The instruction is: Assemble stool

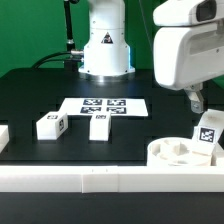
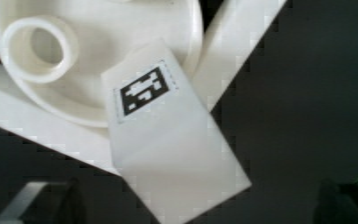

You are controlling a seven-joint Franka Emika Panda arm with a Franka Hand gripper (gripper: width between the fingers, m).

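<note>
The arm's white wrist housing filled the upper part of the exterior view's right side, w/ the gripper (image 1: 197,98) hanging below it over the near right corner of the black table (image 1: 30,90). Only a grey finger tip or so showed under the housing there. In the wrist view the two fingertips (image 2: 19,198) sat wide apart at the picture's lower corners, jaws spread, nothing between the pads – hand open, holding nothing.

Right below the gripper a stool leg (image 1: 208,134) stood on the seat disc (image 1: 170,152), tilted, its black-and-white tag facing the exterior cam. Wrist view had the same leg (image 2: 172,140) up close, long white block w/ the tag near its upper end, lying across the round seat (image 2: 69,55); one socket hole of the seat was clear beside it. Whether the leg sat in a socket or just leaned on the disc, couldn't tell.

Seat was touching the long white rail (image 1: 100,178) along the table's near edge.

Two more legs lay flat on the table, well apart from the seat: one (image 1: 51,125) toward the exterior view's left, the other (image 1: 99,126) just beside it, near the marker board (image 1: 104,105). The board lay flat in front of the robot base (image 1: 106,50).
</note>
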